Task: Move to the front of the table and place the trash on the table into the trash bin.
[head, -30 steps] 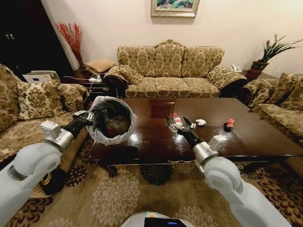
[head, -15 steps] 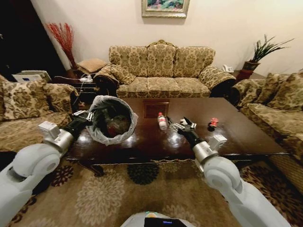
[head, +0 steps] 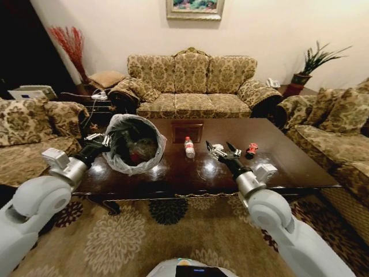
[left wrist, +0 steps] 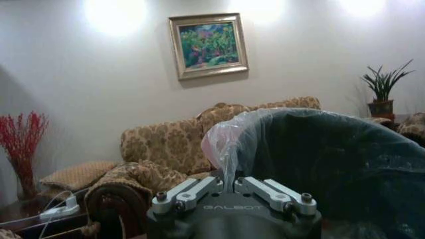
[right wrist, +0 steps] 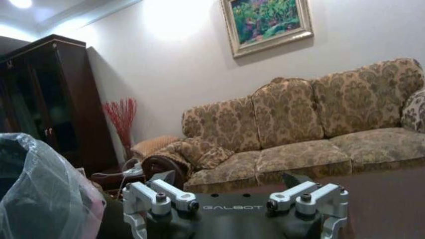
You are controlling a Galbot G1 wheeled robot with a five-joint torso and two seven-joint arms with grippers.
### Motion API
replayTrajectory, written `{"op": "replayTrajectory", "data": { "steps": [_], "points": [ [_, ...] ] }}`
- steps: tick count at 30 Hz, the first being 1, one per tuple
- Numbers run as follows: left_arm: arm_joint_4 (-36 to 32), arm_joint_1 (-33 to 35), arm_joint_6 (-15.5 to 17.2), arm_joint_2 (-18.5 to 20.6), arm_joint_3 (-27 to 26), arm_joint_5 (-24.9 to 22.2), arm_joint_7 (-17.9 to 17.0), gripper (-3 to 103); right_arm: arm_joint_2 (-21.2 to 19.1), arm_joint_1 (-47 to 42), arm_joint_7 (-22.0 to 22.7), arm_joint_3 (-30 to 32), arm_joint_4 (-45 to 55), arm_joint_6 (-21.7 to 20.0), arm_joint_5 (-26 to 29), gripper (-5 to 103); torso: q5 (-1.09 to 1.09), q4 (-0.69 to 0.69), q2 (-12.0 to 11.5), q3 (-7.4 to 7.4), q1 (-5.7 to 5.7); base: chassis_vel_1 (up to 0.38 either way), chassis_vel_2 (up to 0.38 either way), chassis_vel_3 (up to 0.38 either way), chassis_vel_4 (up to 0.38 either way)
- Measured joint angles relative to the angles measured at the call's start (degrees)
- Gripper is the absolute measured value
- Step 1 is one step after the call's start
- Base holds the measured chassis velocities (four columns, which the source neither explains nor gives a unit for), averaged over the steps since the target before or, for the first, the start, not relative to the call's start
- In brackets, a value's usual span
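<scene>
Above the table's [head: 288, 167] near-left edge, the left gripper [head: 99, 140] pinched the trash bin's [head: 134, 144] liner | right gripper [head: 222, 152] spread wide, empty, between bottle [head: 189, 148] and red wrapper [head: 250, 150] | advice: square up to the table, keep the bin mouth level.

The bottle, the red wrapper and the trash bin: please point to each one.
bottle [head: 188, 148], head view, its clear body.
red wrapper [head: 251, 150], head view, its middle.
trash bin [head: 151, 163], head view, liner at the rim.
</scene>
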Motion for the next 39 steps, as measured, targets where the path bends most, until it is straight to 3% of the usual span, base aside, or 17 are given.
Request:
{"op": "replayTrajectory", "data": {
  "steps": [4, 18, 26, 32, 39],
  "points": [
    [0.0, 0.0, -0.1, 0.0, 0.0, 0.0, 0.0, 3, 0.0, -0.1, 0.2, 0.0, 0.0, -0.1, -0.2, 100, 0.12, -0.03, 0.0, 0.00, 0.00, -0.079, 0.016, 0.065, -0.012],
    [-0.1, 0.5, -0.4, 0.0, -0.1, -0.2, 0.4, 3, 2.3, 0.6, 1.4, -2.4, -2.1, -0.6, -1.4, 100, 0.04, -0.04, 0.0, 0.02, 0.05, -0.147, 0.062, 0.130, -0.065],
    [-0.7, 1.2, -0.5, 0.5, -0.1, -0.4, 1.0, 3, 9.8, 7.8, 1.4, -6.0, -19.3, -3.9, -1.0, 100, 0.05, -0.01, 0.0, 0.00, -0.02, 0.000, 0.000, 0.000, 0.000],
    [-0.7, 1.5, -0.5, 0.4, 0.2, -0.3, 1.1, 3, 11.7, 11.2, -0.6, -8.8, -25.0, -4.8, -2.1, 100, 0.04, -0.04, 0.0, 0.01, 0.01, 0.000, 0.000, 0.000, 0.000],
    [-0.3, 1.6, -0.5, 0.4, 0.6, -0.3, 1.1, 3, 17.2, 20.3, -3.6, -15.7, -38.2, -4.3, -7.9, 100, 0.05, -0.02, 0.0, 0.01, 0.01, 0.000, 0.000, 0.000, 0.000]
  ]
}}
